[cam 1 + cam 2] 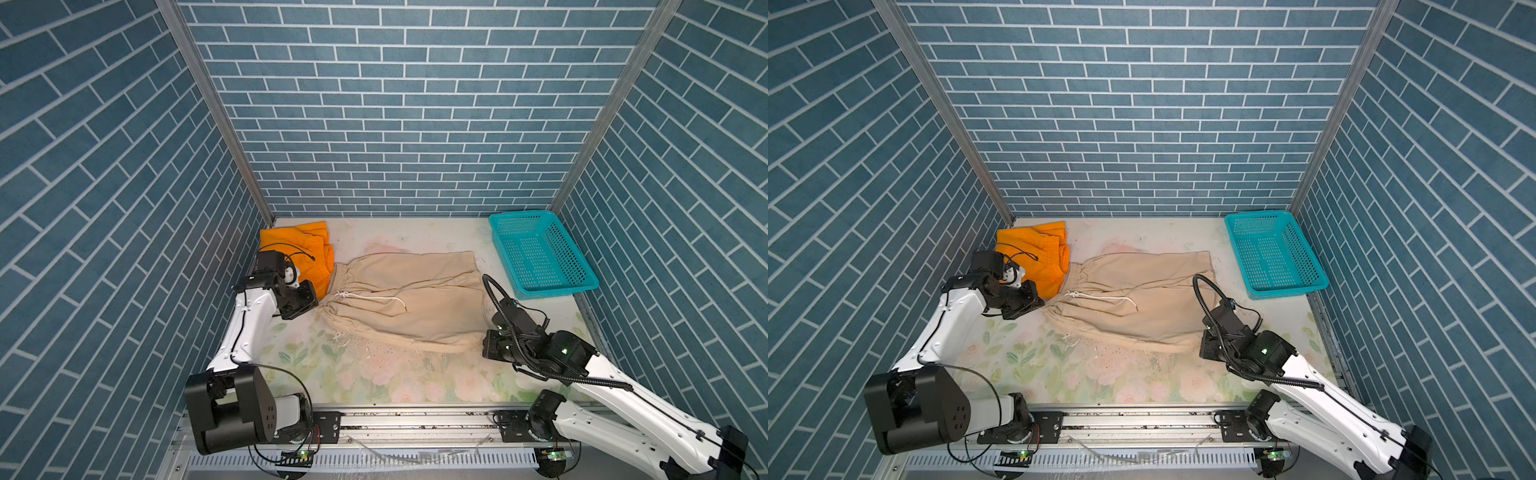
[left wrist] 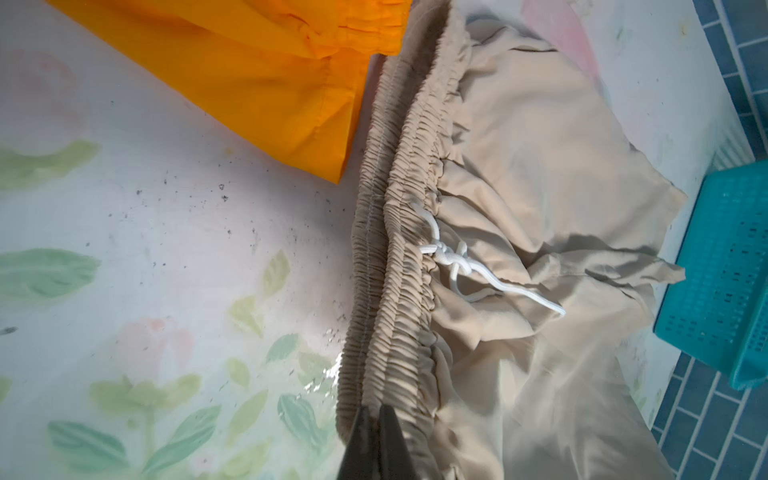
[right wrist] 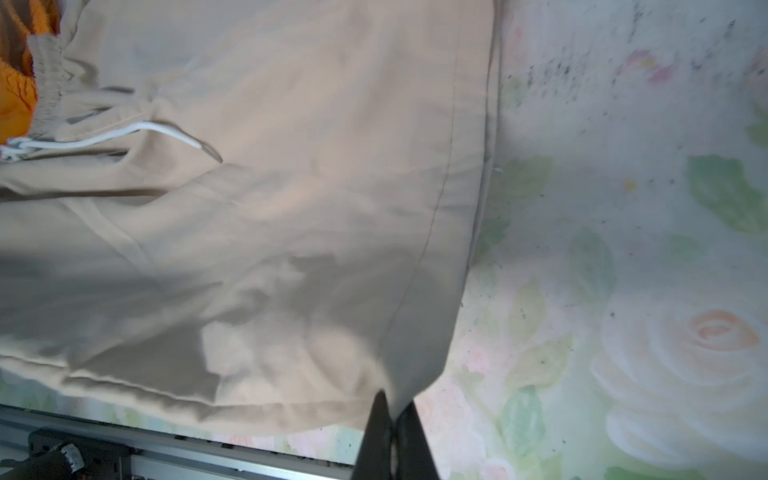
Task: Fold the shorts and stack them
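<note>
In both top views the beige cloth drawstring shorts (image 1: 407,303) lie mid-frame, long axis running left-right, touching the bright orange cloth shorts (image 1: 297,245) at upper left. In the left wrist view, the left gripper (image 2: 376,419) is clenched on the end of their waistband (image 2: 395,249). In the right wrist view, the right gripper (image 3: 392,415) is clenched on the hem corner (image 3: 415,374).

Two pairs lying side by side
The beige shorts (image 1: 415,295) are lying spread out, white drawstring upward; the orange shorts (image 1: 293,241) are sitting folded, touching the beige waistband.
</note>
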Motion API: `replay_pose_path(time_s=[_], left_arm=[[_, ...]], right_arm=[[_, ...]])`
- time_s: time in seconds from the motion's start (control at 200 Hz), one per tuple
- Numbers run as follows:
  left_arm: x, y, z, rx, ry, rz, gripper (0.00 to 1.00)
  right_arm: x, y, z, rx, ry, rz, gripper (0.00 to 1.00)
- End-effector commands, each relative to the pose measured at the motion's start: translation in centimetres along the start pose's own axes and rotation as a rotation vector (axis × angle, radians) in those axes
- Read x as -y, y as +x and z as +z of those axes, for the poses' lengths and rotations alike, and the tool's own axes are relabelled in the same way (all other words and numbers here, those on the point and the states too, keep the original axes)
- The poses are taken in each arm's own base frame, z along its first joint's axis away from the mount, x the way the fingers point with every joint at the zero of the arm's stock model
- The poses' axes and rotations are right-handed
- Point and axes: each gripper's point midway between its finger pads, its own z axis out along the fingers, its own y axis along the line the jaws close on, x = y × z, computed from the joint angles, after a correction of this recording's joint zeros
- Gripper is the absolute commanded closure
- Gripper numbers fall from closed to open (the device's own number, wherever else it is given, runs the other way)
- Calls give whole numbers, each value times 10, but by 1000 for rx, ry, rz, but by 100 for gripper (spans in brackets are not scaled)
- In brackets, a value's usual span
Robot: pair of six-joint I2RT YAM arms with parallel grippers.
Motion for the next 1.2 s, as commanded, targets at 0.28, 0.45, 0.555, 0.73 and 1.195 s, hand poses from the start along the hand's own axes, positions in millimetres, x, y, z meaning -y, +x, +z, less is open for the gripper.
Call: replay_pose_path(time_s=[0.28,0.45,0.555,0.73,1.195], left_arm=[[-11,70,-54,-173,-118,75,100],[-13,79,-65,-179,-143,81,100],[-16,79,-64,-186,-156,76,99],[-21,66,-49,-222,-186,88,96],[-30,17,-4,-256,-223,93,98]], right_arm=[[26,-38,-66,76,129,-150,100],[13,-48,-70,56,108,-186,100],[5,-53,-66,26,98,-212,100],[1,-79,-47,-19,121,-240,100],[-7,-145,33,-168,119,-273,100]])
